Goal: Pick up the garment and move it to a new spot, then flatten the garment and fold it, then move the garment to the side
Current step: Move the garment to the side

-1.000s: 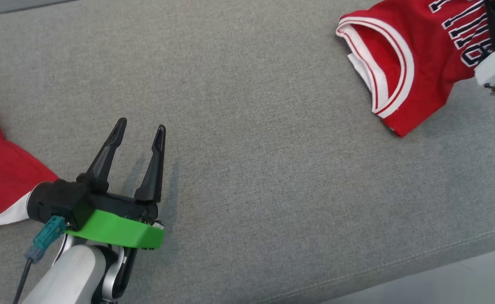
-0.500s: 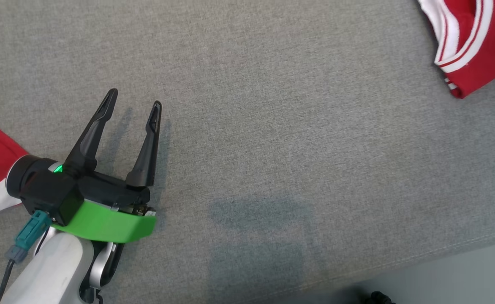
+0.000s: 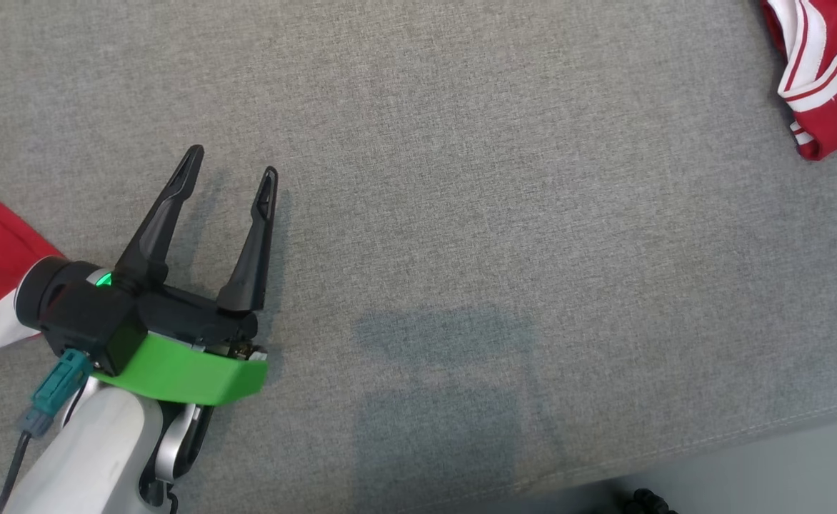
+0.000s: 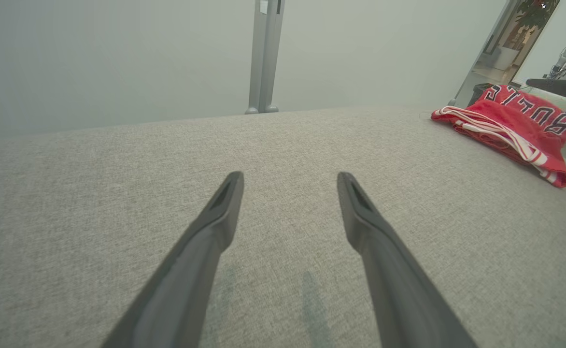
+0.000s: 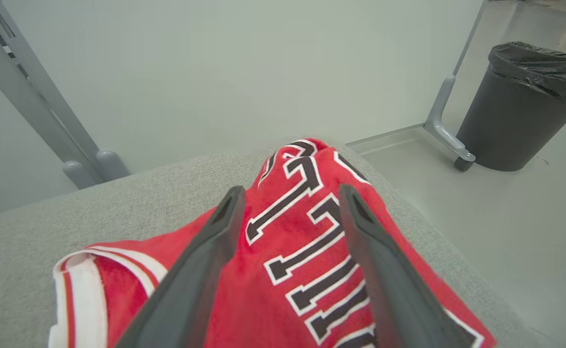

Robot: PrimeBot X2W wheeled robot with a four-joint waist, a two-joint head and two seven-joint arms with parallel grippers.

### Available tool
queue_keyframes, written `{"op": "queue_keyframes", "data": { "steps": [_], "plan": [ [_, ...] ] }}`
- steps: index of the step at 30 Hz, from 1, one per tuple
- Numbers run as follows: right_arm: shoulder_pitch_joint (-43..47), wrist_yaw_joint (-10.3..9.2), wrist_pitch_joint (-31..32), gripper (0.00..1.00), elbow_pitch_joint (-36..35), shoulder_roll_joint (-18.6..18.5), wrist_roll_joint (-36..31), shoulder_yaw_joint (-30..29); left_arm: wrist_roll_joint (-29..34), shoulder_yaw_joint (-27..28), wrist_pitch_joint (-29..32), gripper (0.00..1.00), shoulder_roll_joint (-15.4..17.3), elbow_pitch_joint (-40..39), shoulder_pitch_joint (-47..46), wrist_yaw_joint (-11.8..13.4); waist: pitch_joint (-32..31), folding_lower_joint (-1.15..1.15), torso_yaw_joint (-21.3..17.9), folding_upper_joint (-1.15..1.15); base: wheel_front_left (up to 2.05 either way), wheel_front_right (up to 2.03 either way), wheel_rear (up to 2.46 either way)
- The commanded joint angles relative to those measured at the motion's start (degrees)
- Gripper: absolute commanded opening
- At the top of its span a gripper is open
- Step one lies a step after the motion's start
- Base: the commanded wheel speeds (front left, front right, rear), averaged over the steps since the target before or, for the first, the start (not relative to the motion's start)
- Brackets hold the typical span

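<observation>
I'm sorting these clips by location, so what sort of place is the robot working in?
Probably a lab or test room, not a home: a grey upholstered bench, a pale partition wall with a metal post, and a black lined bin on bare floor.

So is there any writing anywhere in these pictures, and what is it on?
"BULLS": black letters edged in white on the red jersey, seen upside down in the left wrist view.
The same letters close up in the right wrist view: partly hidden by the right gripper, so they cannot be read as a word there.
On the black bin: no label visible.
</observation>
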Motion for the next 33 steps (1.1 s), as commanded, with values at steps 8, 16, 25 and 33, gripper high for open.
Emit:
{"op": "queue_keyframes", "data": {
  "steps": [8, 16, 25, 33],
  "plan": [
    [1.7, 0.0, -0.3, 1.0, 0.6, -0.4, -4.6, -2.7, 0.5, 0.6, -0.4, 1.0, -1.7, 1.5, 0.7, -0.8, -4.0, 0.0, -0.1, 0.0, 0.0, 0.0, 0.0],
    [6.5, 0.0, -0.3, 1.0, -3.0, 0.4, -7.4, -3.4, 0.8, 2.1, -0.4, 1.0, -4.1, 3.0, 3.0, -1.5, -9.7, 0.0, -0.5, 0.0, 0.0, 0.0, 0.0],
    [14.5, -0.01, -0.3, 1.0, -10.1, 1.6, -6.7, -0.6, 0.4, 4.4, -0.4, 1.0, -6.4, 5.2, 7.7, -1.7, -18.6, 0.0, -0.2, 0.0, 0.0, 0.0, 0.0],
    [22.0, -0.01, -0.3, 1.0, -15.9, -0.3, -4.9, 1.0, 0.0, 6.9, -0.4, 1.0, -7.9, 6.7, 11.9, -0.9, -26.0, 0.0, 1.7, 0.0, 0.0, 0.0, 0.0]
  ]
}}
